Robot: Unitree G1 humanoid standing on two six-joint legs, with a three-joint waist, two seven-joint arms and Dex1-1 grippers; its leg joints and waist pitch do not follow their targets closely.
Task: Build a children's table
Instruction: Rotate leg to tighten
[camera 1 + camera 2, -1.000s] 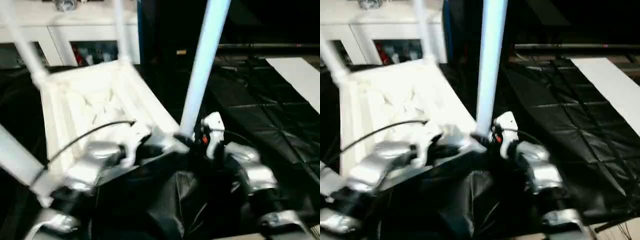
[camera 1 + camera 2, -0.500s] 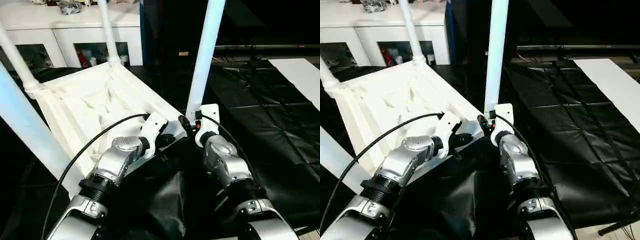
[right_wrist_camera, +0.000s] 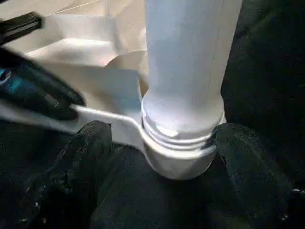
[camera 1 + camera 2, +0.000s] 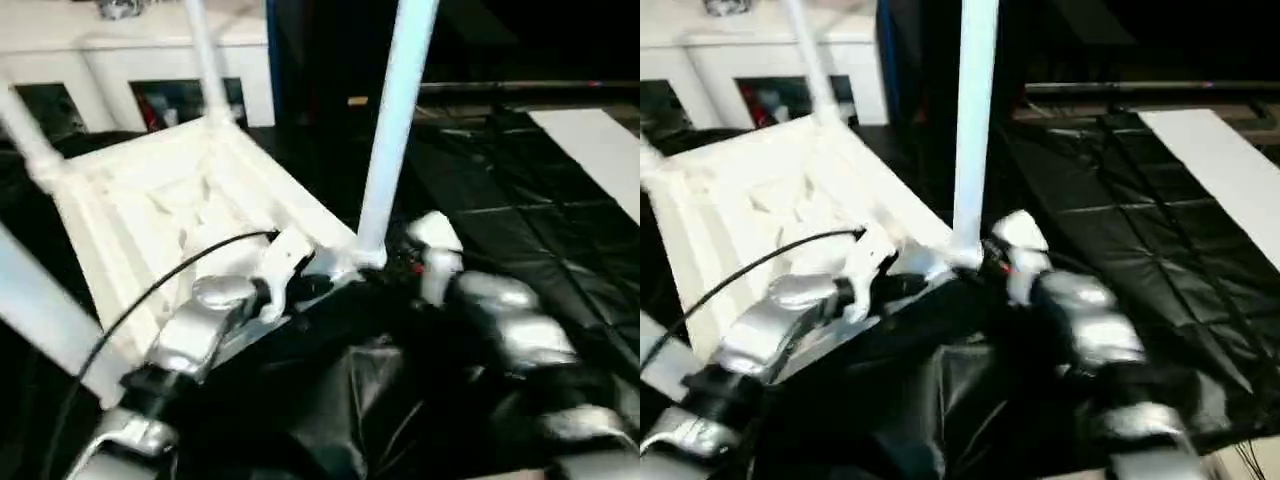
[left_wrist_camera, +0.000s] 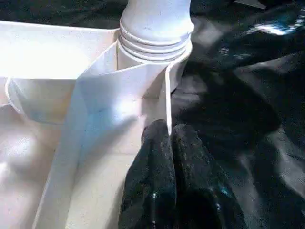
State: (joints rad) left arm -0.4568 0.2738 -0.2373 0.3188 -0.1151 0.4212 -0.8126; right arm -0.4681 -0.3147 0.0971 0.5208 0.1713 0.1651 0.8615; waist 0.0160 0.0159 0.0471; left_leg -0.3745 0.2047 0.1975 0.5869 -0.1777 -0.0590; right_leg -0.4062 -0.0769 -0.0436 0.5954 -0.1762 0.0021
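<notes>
table top lies upside down; near leg stands in its corner socket. my right gripper straddles the socket, fingers spread; left gripper pinches the rim beside it. i'd clamp low, twist squarely.

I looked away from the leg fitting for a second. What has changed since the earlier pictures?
The right gripper has opened wider; its fingers now stand apart on either side of the near leg at its socket. The left gripper stays shut on the tabletop's rim. The table has turned a little.
</notes>
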